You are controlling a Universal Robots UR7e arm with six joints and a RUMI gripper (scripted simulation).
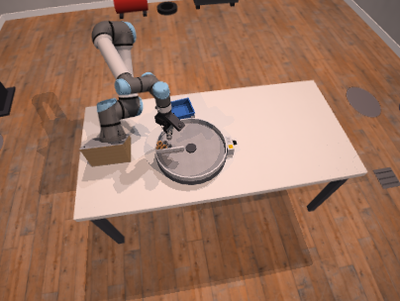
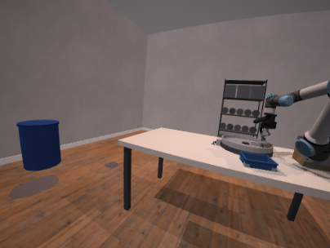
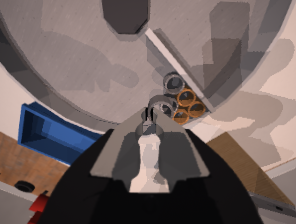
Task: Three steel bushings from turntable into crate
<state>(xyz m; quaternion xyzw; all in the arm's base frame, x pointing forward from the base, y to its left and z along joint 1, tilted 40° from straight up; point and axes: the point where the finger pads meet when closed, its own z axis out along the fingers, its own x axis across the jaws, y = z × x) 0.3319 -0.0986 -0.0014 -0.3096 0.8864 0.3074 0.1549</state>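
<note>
Your end effector (image 3: 148, 116) hangs above the turntable (image 1: 216, 168), fingers fully closed on a steel bushing (image 3: 161, 104); no readable labels.
</note>
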